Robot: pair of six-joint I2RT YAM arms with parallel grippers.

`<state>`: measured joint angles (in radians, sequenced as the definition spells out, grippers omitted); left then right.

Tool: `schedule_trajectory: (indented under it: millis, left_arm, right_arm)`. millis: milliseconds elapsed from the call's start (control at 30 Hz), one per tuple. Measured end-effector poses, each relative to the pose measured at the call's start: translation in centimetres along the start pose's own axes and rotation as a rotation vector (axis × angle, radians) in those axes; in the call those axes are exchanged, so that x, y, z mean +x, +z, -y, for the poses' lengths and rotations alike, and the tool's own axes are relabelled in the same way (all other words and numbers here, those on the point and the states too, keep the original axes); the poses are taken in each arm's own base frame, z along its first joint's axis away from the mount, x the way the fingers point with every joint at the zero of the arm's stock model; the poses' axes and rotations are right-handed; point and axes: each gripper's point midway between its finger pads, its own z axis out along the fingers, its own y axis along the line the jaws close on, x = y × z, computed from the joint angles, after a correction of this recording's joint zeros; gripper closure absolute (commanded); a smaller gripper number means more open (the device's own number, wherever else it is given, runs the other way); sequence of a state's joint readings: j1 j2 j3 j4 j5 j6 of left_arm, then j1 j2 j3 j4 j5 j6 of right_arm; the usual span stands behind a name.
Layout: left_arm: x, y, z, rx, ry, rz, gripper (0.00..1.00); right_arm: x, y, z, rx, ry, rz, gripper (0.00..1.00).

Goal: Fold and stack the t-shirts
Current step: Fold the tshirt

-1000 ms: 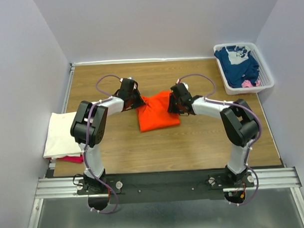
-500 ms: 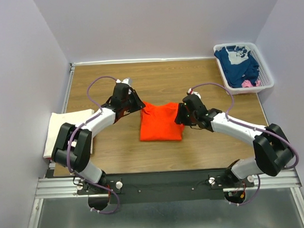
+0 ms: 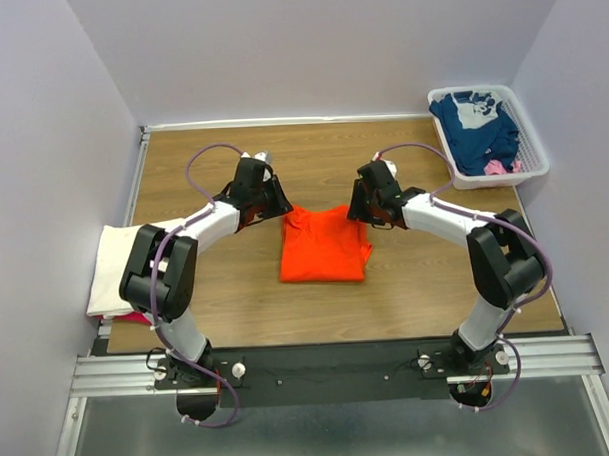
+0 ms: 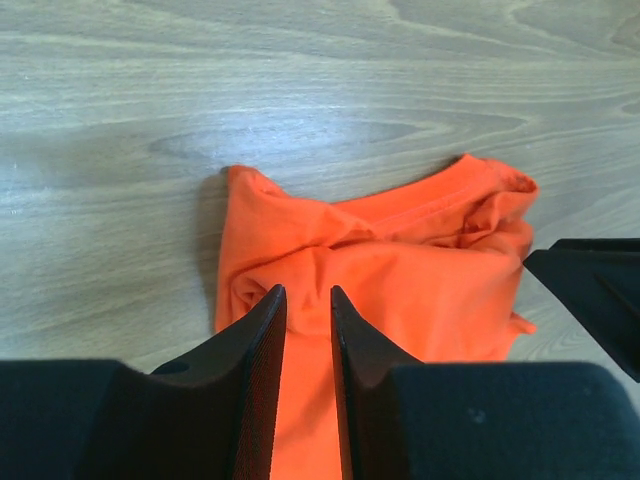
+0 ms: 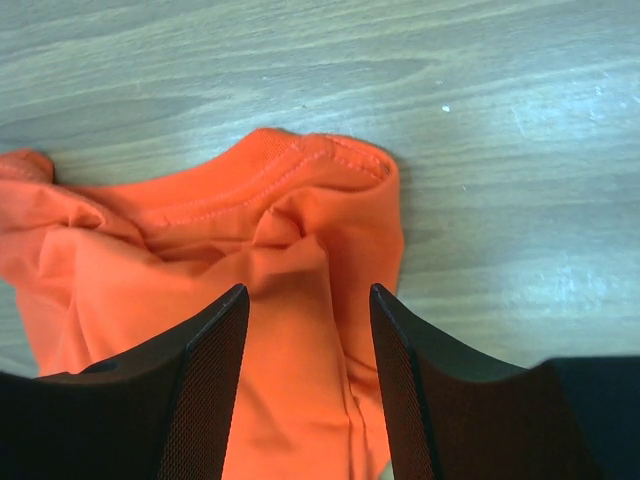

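Observation:
A bright orange t-shirt [image 3: 323,247] lies folded on the wooden table, collar edge at the far side. My left gripper [image 3: 275,203] hovers over its far left corner, jaws a narrow gap apart and open, with the orange cloth [image 4: 400,260] lying below them, not pinched. My right gripper [image 3: 362,208] is over the far right corner, partly open above the cloth [image 5: 150,260]. In the wrist views both grippers [image 4: 308,292] [image 5: 308,290] hold nothing. A cream-white t-shirt [image 3: 121,266] lies folded at the left edge on a magenta-pink one [image 3: 143,317].
A white slotted basket [image 3: 535,160] stands at the far right corner, holding a navy blue shirt with white print [image 3: 476,127] and a bit of pink cloth [image 3: 496,167]. The table [image 3: 427,284] is bounded by grey walls at the back and sides.
The orange shirt was laid down flat nearer the arms. The left jaws went from shut to a little open and released it. Both grippers drew back to its far corners.

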<state>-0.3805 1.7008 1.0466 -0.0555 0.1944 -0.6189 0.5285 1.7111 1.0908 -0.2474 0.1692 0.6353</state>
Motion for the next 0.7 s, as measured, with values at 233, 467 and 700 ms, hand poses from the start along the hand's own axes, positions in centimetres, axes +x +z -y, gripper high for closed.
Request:
schedule_trajectory:
  millis: [233,467,700]
  left_arm:
    - [0.4,1.1,-0.7,-0.016,-0.002,-0.024,0.66]
    - [0.6,1.3,-0.8,-0.017,-0.004,-0.03,0.6]
    - [0.7,1.2,-0.7,-0.008,-0.011,-0.036,0.59]
  right_arm:
    - [-0.4,1.4,0.8,0.023,0.019,-0.015,0.42]
    - [-0.7,1.6,1.3,0.024,0.033,-0.016,0.42]
    - [-0.8,1.6,1.1,0.012,0.037,-0.018,0.42]
